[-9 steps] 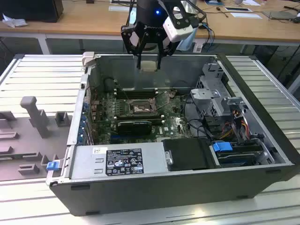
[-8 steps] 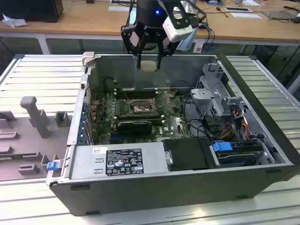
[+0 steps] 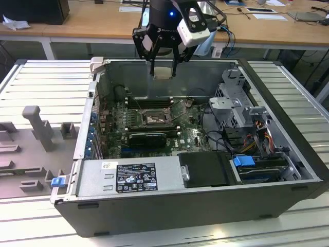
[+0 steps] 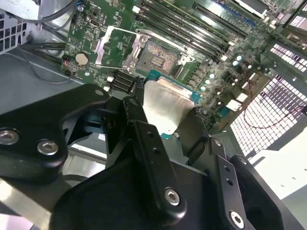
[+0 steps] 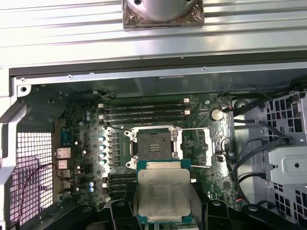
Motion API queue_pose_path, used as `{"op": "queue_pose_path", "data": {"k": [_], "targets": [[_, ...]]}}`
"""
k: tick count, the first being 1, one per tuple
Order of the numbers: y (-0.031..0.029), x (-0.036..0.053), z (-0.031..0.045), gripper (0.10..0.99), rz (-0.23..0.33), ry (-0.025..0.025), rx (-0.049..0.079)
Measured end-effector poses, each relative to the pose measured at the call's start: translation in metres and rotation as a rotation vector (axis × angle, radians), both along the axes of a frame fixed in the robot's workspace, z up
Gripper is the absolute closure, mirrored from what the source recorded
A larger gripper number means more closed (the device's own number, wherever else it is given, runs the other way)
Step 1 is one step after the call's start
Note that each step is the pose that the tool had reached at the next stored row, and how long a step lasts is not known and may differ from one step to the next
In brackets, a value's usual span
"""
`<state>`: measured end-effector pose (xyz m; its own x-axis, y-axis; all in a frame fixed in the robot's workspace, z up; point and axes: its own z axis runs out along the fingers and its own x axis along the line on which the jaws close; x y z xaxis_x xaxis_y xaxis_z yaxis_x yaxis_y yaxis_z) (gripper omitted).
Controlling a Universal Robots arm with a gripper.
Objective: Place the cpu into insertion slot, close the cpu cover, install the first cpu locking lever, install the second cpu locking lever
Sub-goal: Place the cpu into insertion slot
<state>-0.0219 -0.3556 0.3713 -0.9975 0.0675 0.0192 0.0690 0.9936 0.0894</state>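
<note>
Pincer hangs over the open computer case, which sits on the ribbed metal desk.

Its two fingers are pinching the cpu by opposite edges. In both wrist views the chip lies flat between them, pale metal face showing.

Insertion slot is bare on the green board, below the chip and well apart from it.

Cpu cover is swung open, lying just beside the slot.
</note>
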Motion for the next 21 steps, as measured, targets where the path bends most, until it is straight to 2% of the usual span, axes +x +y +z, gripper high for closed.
{"op": "queue_pose_path", "data": {"k": [21], "targets": [[0.0000,0.0000,0.0000,0.557,-0.058,0.0000,0.000]]}}
